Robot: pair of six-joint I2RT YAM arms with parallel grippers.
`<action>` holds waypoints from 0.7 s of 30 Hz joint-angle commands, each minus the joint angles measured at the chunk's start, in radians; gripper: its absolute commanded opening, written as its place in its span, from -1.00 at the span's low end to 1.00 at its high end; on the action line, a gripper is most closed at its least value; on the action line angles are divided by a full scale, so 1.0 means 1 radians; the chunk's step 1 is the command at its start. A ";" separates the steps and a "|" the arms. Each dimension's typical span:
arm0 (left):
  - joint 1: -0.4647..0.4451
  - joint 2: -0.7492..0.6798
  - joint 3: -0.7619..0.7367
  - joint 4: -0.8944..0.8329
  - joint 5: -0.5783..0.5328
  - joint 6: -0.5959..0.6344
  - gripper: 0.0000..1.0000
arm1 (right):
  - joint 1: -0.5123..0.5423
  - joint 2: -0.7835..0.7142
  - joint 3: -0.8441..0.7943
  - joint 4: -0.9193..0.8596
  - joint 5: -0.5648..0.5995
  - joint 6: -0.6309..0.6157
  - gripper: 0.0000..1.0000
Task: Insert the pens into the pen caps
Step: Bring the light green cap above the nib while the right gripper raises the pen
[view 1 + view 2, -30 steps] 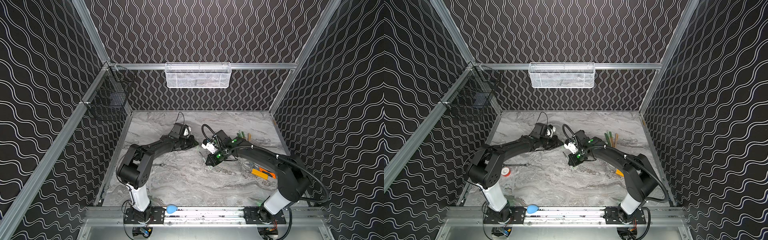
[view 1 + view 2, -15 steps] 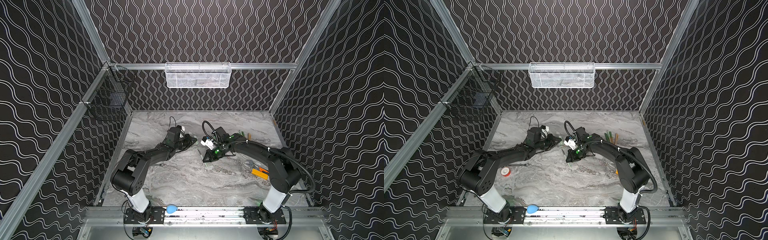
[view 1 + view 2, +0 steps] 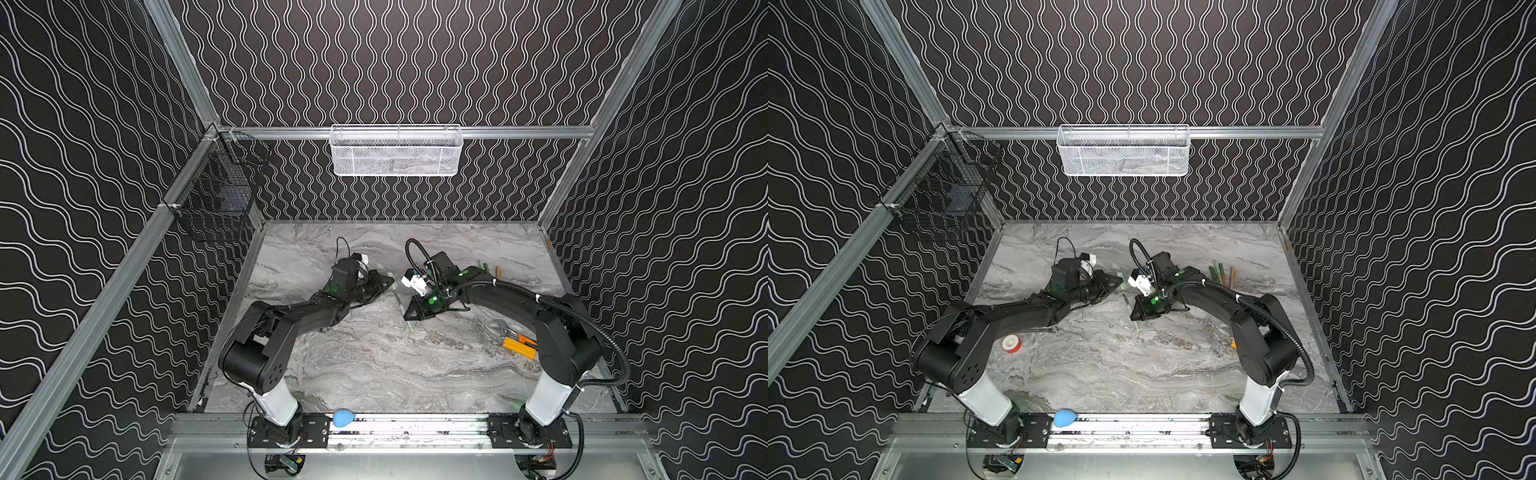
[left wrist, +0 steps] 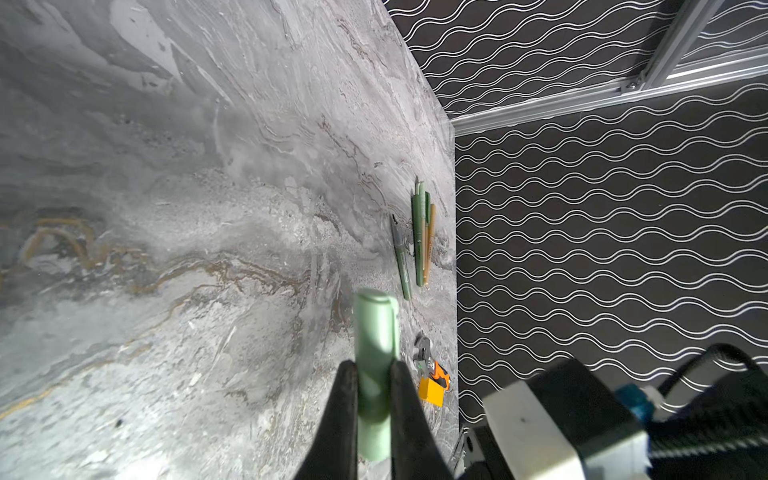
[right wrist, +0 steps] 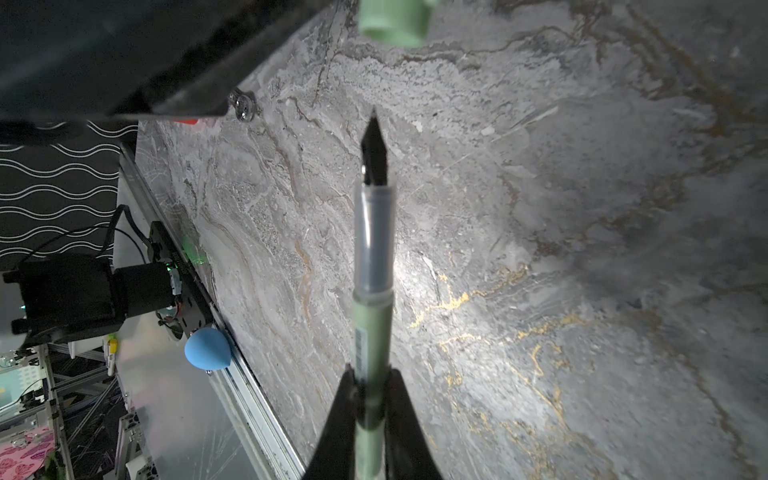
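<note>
The gray marble table (image 3: 374,365) holds a yellow knife (image 3: 519,348). A silver wrench (image 3: 501,328) lies just beside the knife, the pens (image 3: 1221,272) lie near it, and a tape roll (image 3: 1011,344) sits well apart.

Top views: high, far, down onto whole desk (image 3: 374,365). Wrist views: close behind jaws; both show pale green cap (image 4: 375,332).

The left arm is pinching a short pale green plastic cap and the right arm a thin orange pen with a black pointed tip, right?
Not quite. The thin pen in the right jaws is pale green, not orange; the right wrist view shows it, black pointed tip and all. The left jaws do pinch a short pale green plastic cap.
</note>
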 commanded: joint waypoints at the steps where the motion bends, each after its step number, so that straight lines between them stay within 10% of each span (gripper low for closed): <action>1: -0.007 -0.014 -0.003 0.026 0.005 0.004 -0.91 | -0.010 -0.008 -0.010 0.040 0.000 0.013 -1.00; 21: -0.024 -0.042 -0.015 0.002 -0.006 0.014 -0.91 | -0.016 -0.031 -0.024 0.091 -0.043 0.034 -1.00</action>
